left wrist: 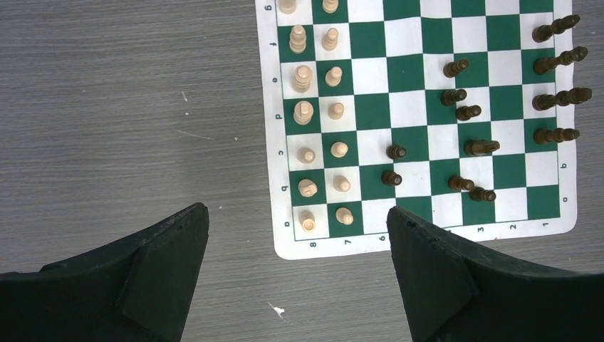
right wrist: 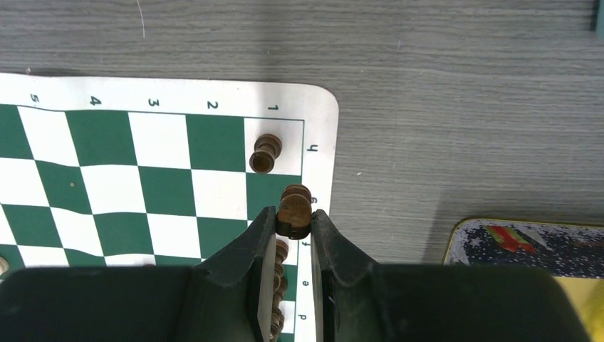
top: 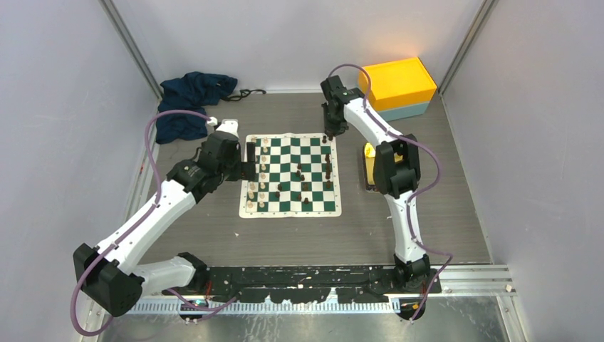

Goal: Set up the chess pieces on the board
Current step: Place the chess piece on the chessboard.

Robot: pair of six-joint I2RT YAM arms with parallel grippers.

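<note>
The right gripper (right wrist: 293,222) is clamped on a dark chess piece (right wrist: 294,208), holding it upright at the board's (right wrist: 322,114) far right corner, just beside another dark piece (right wrist: 265,153) standing on the corner square; whether the held piece touches the mat cannot be told. More dark pieces show between and behind the fingers, along the same edge. Across the mat, the left gripper (left wrist: 296,209) hangs with its jaws spread wide and empty above the middle of the board's left edge, by the two ranks of cream-white pieces (left wrist: 303,112) that line the left side. The other dark pieces (left wrist: 469,112) stand loosely over the right half, several in a row along the right edge. The board lies flat at the middle of the grey wood-grain table (top: 285,239). A shiny tin tray (right wrist: 527,246) sits just off the board's right side, partly hidden by the right arm in the top view. At the far right corner of the table is an orange and teal box (top: 397,87); a dark blue cloth (top: 192,100) lies bunched at the far left.
</note>
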